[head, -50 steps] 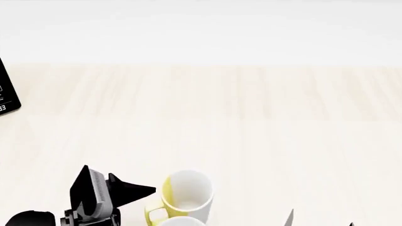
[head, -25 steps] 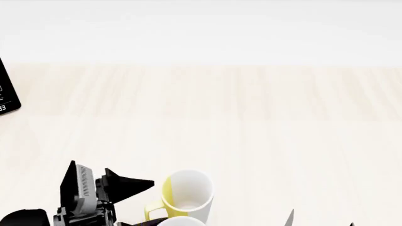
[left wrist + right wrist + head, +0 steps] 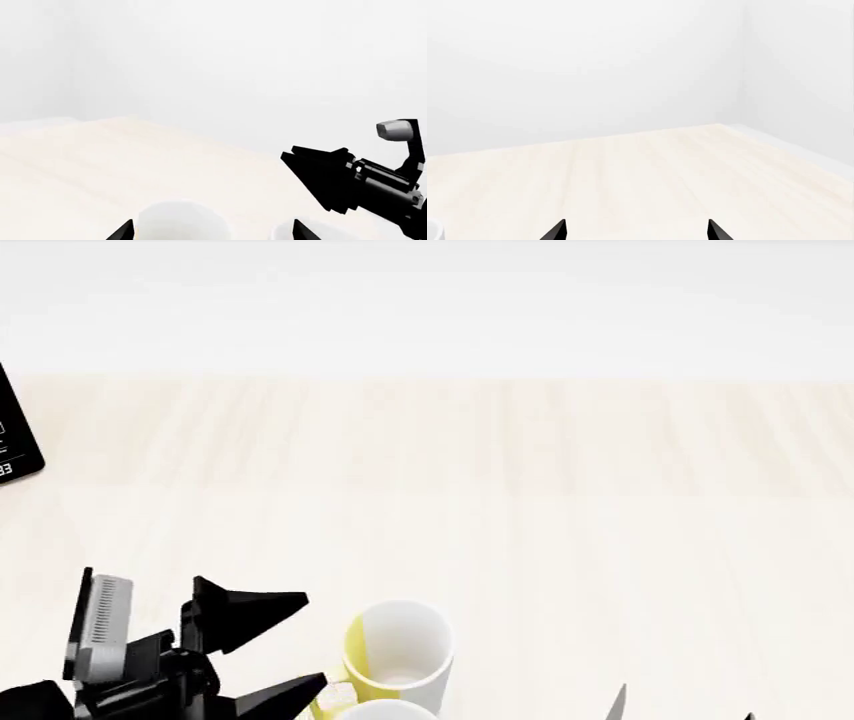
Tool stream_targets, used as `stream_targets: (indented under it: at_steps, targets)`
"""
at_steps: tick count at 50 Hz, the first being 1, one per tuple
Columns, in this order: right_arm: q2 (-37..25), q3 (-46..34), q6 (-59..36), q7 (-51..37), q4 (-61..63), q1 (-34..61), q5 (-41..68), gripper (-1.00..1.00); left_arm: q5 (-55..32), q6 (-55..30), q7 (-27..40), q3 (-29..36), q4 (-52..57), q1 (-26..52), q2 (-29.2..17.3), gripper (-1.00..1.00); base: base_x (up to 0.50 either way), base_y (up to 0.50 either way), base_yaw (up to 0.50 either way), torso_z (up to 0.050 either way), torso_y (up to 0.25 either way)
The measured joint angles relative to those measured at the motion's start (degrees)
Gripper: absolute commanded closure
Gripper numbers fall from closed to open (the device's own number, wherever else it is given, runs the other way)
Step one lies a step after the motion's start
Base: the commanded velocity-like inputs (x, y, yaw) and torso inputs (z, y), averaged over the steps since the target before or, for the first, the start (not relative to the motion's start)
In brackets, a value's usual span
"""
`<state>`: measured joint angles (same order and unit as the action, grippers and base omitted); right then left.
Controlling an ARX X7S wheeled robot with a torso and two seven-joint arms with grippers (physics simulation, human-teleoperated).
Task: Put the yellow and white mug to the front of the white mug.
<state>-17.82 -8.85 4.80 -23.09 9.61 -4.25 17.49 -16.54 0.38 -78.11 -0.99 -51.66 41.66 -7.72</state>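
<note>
The yellow and white mug [image 3: 396, 648] stands upright near the head view's lower edge, yellow side and handle toward the left. Just in front of it at the very bottom, only the rim of the white mug [image 3: 387, 711] shows. My left gripper [image 3: 315, 637] is open to the mug's left, fingertips pointing at it and not touching. In the left wrist view a pale mug top [image 3: 180, 222] lies between the spread fingertips, and a second pale rim [image 3: 281, 233] sits beside it. My right gripper [image 3: 682, 710] is open with nothing in it, and only its tips show.
A black device [image 3: 14, 435] sits at the table's far left edge. The light wooden table [image 3: 534, 490] stretches ahead toward a white wall. My right gripper's body [image 3: 353, 180] appears beyond the mugs in the left wrist view. A white rim sliver [image 3: 432, 230] edges the right wrist view.
My left gripper has drawn back to the left, away from the yellow and white mug, and turned so both fingers now show spread. The mugs and the right gripper have not moved.
</note>
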Motion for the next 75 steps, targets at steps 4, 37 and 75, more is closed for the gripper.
stream_targets:
  at_steps: [4, 37, 75]
  targets:
    - [-0.09, 0.01, 0.03, -0.11, 0.18, -0.08, 0.05, -1.00, -2.42, -2.86, 0.25, -1.28, 4.93, -1.87, -0.21, -1.00, 0.00, 0.00, 0.00, 0.000, 0.000]
    - [-1.09, 1.70, 4.36, -5.71, 7.79, -4.67, -7.36, -1.00, -14.70, -1.55, 33.63, -16.29, 55.00, -29.12, 5.71, -1.00, 0.00, 0.00, 0.00, 0.000, 0.000]
    - [-0.21, 3.97, 8.80, -13.92, 14.77, -9.55, -17.32, -1.00, -1.01, 43.56, 72.33, -7.37, 63.90, -47.42, 6.67, -1.00, 0.00, 0.00, 0.00, 0.000, 0.000]
